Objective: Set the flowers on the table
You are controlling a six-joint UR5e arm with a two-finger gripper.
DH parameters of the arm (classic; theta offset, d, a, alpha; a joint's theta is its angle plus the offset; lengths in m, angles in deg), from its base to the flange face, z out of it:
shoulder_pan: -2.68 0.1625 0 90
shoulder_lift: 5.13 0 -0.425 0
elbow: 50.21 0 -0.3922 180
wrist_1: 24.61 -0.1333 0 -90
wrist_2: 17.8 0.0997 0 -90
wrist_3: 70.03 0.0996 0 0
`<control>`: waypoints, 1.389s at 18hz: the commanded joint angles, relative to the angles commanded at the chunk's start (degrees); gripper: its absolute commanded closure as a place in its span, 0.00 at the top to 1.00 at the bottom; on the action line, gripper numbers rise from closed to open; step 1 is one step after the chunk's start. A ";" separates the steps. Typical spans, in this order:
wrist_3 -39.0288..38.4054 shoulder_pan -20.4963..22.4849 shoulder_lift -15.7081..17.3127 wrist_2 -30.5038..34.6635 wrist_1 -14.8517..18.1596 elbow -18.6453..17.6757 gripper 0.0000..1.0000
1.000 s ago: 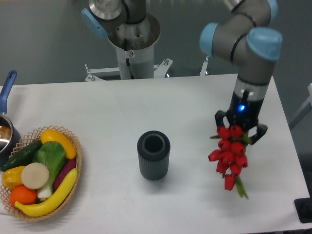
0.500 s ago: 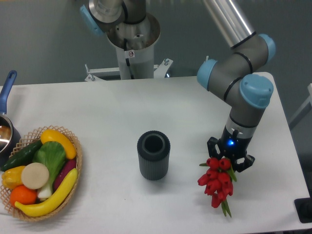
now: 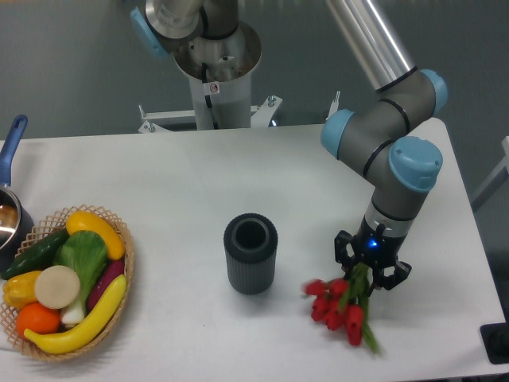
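The end effector (image 3: 371, 269) sits low over the table (image 3: 183, 183) near the right front, its fingers clenched around the stems of the flowers (image 3: 338, 306). The red heads fan out leftward, down by the tabletop. A dark vase (image 3: 250, 253) stands nearby on the left; a basket (image 3: 126, 267) of toy produce sits far left.

A large white table (image 3: 183, 175) filled the scene. Near its middle stood a dark ribbed vase (image 3: 250, 254), upright and open-topped. At the near left sat a wicker basket (image 3: 125, 270) of toy fruit and vegetables, with a blue-handled pot (image 3: 11, 208) at the left edge. Red flowers (image 3: 340, 307) were at the near right.
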 joint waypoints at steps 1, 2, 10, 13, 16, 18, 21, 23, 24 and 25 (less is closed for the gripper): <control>0.09 0.09 0.35 0.00 0.00 0.00 0.94; 0.00 0.09 1.05 0.00 0.00 0.00 0.99; -0.18 2.54 9.31 0.09 0.26 0.26 1.00; 0.00 5.44 10.89 0.79 1.49 2.99 1.00; 8.12 7.72 13.00 1.84 5.95 3.78 1.00; 13.77 10.27 14.59 3.68 9.65 3.52 1.00; 21.33 13.17 16.96 4.22 15.10 2.47 1.00; 27.48 15.63 18.72 4.39 16.17 0.89 1.00; 29.94 16.43 19.59 4.39 16.26 -0.16 1.00; 32.75 17.65 20.47 4.39 16.52 -0.87 1.00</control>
